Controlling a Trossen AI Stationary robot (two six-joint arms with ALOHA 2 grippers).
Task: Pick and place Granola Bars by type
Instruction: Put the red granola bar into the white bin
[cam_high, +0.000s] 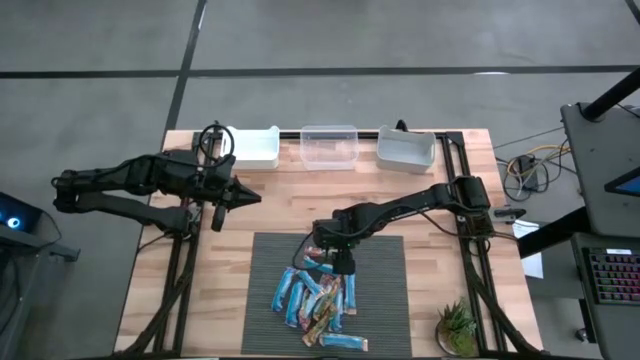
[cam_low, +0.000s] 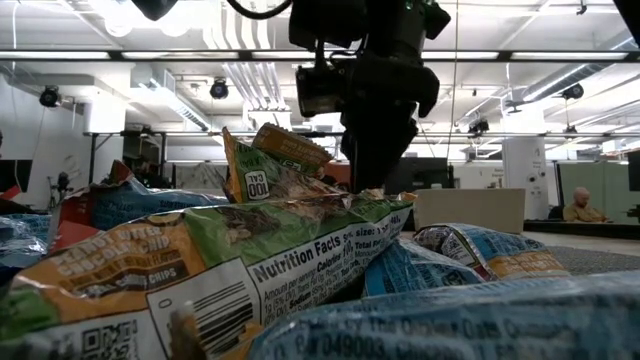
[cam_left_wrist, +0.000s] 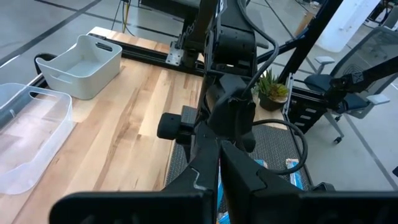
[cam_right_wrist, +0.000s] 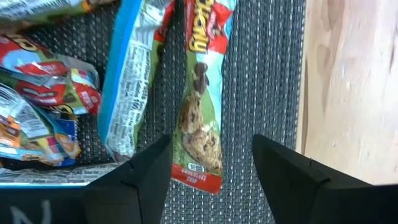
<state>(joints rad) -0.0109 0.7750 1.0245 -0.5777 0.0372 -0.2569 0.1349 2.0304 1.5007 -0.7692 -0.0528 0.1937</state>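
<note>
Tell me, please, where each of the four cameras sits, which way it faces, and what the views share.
High view: above the table, looking straight down; both arms show, the left gripper waiting over bare wood.
Low view: at tabletop height among the granola bars, facing the room; the right gripper comes down from above.
Left wrist view: looks across the table at the right arm.
Right wrist view: looks down between its open fingers at a green-and-red bar.
Shared: bars on the dark mat.
</note>
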